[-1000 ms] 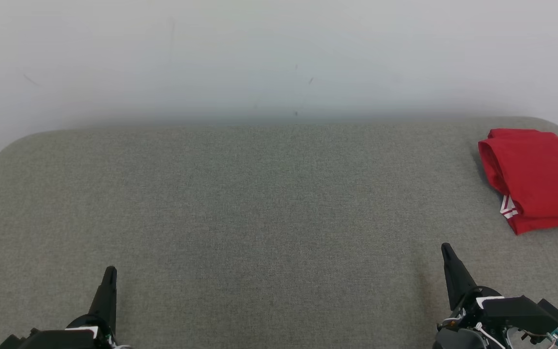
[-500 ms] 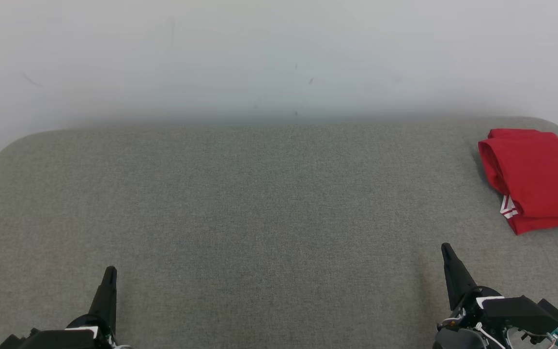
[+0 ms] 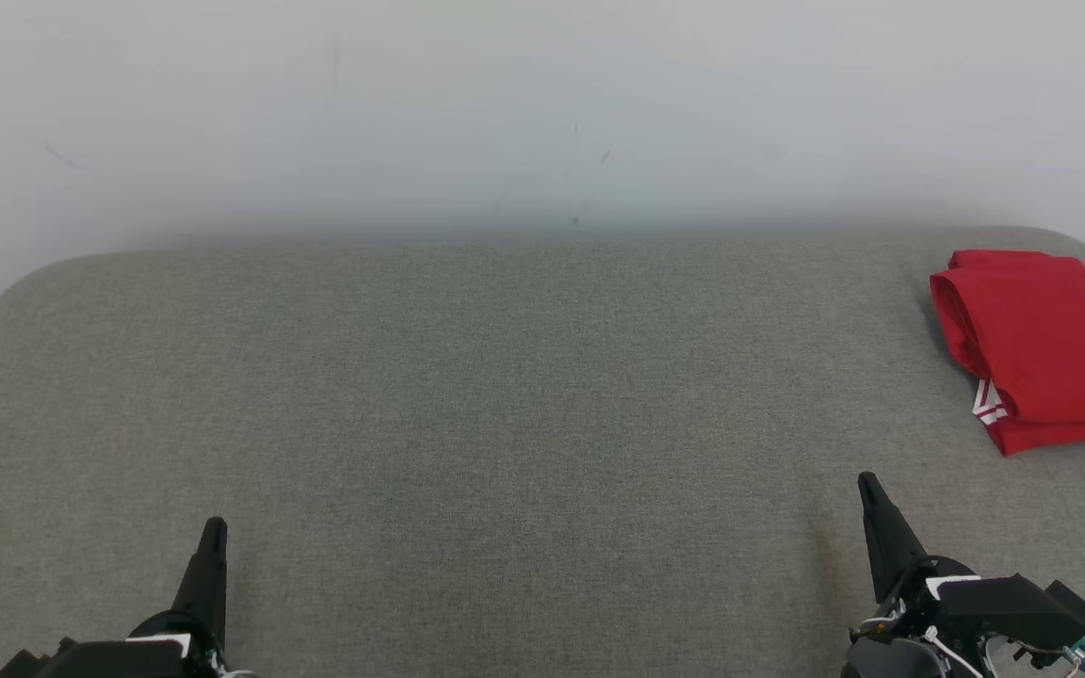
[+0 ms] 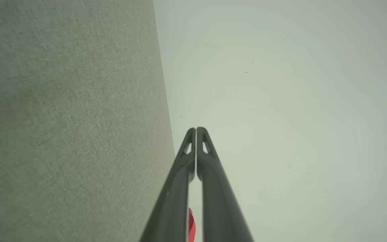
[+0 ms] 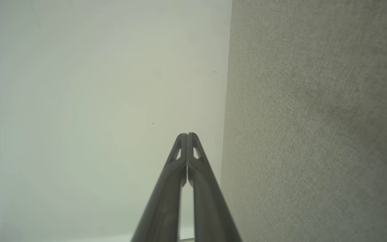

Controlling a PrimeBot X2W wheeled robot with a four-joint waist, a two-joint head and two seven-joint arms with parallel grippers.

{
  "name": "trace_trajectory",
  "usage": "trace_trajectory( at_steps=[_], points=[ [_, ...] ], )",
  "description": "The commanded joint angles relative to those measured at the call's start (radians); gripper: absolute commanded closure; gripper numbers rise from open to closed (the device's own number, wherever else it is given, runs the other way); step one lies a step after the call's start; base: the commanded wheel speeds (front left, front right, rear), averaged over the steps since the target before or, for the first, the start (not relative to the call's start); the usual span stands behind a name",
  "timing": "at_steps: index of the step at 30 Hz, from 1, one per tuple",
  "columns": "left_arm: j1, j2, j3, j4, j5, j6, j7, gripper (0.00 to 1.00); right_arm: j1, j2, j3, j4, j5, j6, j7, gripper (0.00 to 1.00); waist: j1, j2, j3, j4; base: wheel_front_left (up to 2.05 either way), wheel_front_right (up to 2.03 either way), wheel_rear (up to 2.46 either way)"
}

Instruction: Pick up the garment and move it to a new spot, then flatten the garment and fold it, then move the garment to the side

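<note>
grey fabric surface [image 3: 505,424], white wall [image 3: 505,94] behind | garment [image 3: 1042,348] far right | left fingers [image 3: 206,576], right fingers [image 3: 886,541] clenched empty

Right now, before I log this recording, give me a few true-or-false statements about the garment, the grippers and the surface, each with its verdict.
1. The red garment lies folded near the far right corner of the grey fabric surface. True.
2. The right gripper is holding the garment. False: it is well apart from the garment, and its fingers are pressed together on nothing.
3. The left gripper has its fingers shut. True.
4. The garment is spread flat in the middle of the surface. False: it is a folded bundle at the right edge of the head view.
5. A white marking shows on the garment's near left edge. True.
</note>
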Motion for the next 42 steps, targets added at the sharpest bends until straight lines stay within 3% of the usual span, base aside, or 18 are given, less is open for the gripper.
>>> trace_trajectory(
  at_steps=[1,42],
  points=[
    [-0.006,-0.001,0.002,-0.002,-0.005,0.001,0.000,1.00,-0.003,0.004,0.000,-0.002,0.002,-0.002,0.003,1.00,0.0000,0.0000,0.000,0.000,0.00,0.00,0.00],
    [-0.006,-0.001,0.002,-0.002,-0.005,0.001,0.000,1.00,-0.003,0.004,0.000,-0.002,0.002,-0.002,0.003,1.00,0.0000,0.0000,0.000,0.000,0.00,0.00,0.00]
  ],
)
